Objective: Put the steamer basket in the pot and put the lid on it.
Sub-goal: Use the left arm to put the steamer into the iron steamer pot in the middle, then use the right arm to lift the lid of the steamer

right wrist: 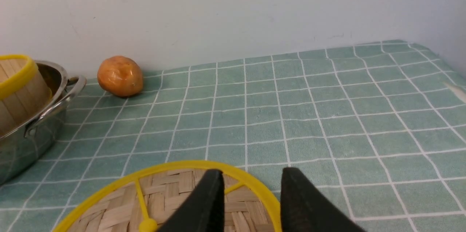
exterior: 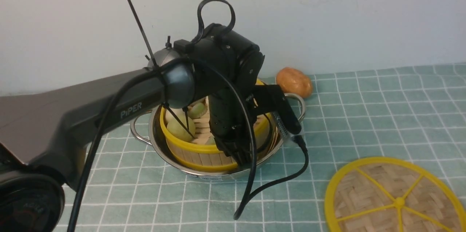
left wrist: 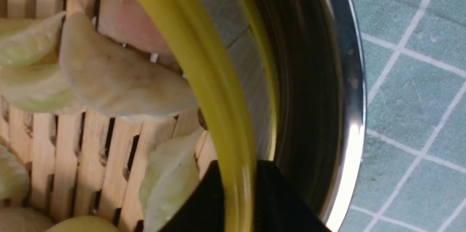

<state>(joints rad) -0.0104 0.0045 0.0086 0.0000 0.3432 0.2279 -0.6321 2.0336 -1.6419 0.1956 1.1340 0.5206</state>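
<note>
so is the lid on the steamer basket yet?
No: the lid lies flat on the checked cloth, right of the pot, and the steamer basket is uncovered.

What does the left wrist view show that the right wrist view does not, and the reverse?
Only the left wrist view: the dumplings inside the steamer basket, and the left gripper astride its yellow rim. Only the right wrist view: the lid, the open right gripper near it, the orange-brown lump near the wall. Both: the steamer basket inside the pot and the checked cloth.
</note>
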